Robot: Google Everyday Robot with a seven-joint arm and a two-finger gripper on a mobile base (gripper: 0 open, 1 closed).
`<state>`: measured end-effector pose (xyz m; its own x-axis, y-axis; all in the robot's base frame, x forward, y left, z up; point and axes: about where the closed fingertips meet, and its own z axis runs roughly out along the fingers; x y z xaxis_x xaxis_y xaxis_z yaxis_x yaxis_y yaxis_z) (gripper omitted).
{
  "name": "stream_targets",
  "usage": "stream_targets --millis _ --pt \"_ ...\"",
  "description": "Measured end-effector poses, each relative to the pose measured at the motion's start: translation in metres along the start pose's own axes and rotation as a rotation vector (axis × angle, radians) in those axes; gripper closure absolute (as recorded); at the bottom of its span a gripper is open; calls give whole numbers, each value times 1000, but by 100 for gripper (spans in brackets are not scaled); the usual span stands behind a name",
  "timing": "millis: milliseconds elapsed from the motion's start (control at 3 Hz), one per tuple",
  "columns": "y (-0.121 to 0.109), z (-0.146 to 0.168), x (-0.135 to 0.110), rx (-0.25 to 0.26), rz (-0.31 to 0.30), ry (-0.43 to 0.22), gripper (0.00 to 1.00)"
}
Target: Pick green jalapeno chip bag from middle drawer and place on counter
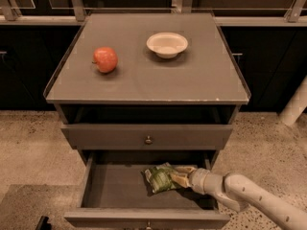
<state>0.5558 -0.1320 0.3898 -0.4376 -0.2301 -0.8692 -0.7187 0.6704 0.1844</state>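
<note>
The green jalapeno chip bag (pixel 159 178) lies on the floor of the open middle drawer (pixel 112 189), right of its centre. My gripper (pixel 180 175) reaches into the drawer from the right, and its fingers close around the bag's right end. The bag still rests low in the drawer. The counter (pixel 144 83) is above, well apart from the gripper. My pale arm (pixel 254 198) crosses the drawer's right front corner.
A red apple (pixel 105 59) sits at the counter's left and a white bowl (pixel 167 44) at its back centre. The top drawer (pixel 146 137) is shut just above the open one. A speckled floor surrounds the cabinet, and a white post (pixel 295 104) stands at the right.
</note>
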Motion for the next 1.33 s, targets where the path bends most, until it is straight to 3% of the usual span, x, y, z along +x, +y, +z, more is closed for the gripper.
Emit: stream_targets --millis 333,667,1000,1333 --pt "8 -4 -10 -26 -24 10 100" --pt "34 -44 -38 -54 -38 16 100" --pt "72 -107 -63 -77 -16 23 100" --pt "101 -178 -107 -76 -51 -9 100"
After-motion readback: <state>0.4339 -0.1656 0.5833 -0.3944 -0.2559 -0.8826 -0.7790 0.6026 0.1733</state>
